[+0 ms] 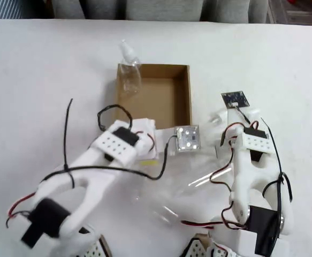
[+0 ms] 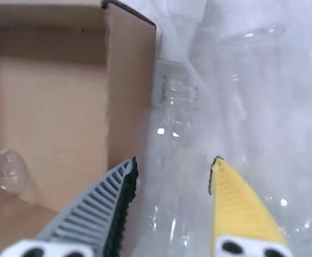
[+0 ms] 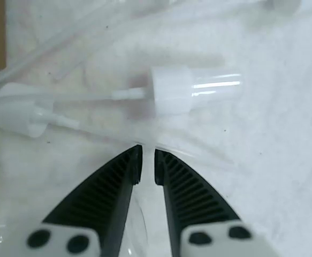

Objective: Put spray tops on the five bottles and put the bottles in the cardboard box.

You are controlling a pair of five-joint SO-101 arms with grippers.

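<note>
1. The right gripper (image 3: 147,166) hangs low over the counter (image 1: 38,64). Its black jaws are almost closed, with only a thin slit between them, and I see nothing gripped there.
2. Just beyond its tips lie two tops. The capped spray top (image 3: 172,91) has a white collar, a clear cap and a thin dip tube. The white spray top (image 3: 16,112) lies under that tube. I judge that the gripper is placed here to pick one of them for the next bottle.
3. The left gripper (image 2: 173,163) has its jaws wide, one grey and one yellow, on either side of the open bottle (image 2: 172,91). Whether they touch it, I cannot tell. This bottle is clear plastic with a bare threaded neck and no top, and it is just beside the outer wall of the cardboard box (image 2: 129,80). Probably the arm is there to hold it steady while a top goes on.
4. A second clear bottle (image 2: 252,80) lies next to it on the counter. I cannot see its neck.
5. The box is plain brown and open upward.
6. Farthest, the finished bottle (image 1: 129,75) leans in the far corner of the box, its white top rising above the rim. So one of the five seems done.
</note>
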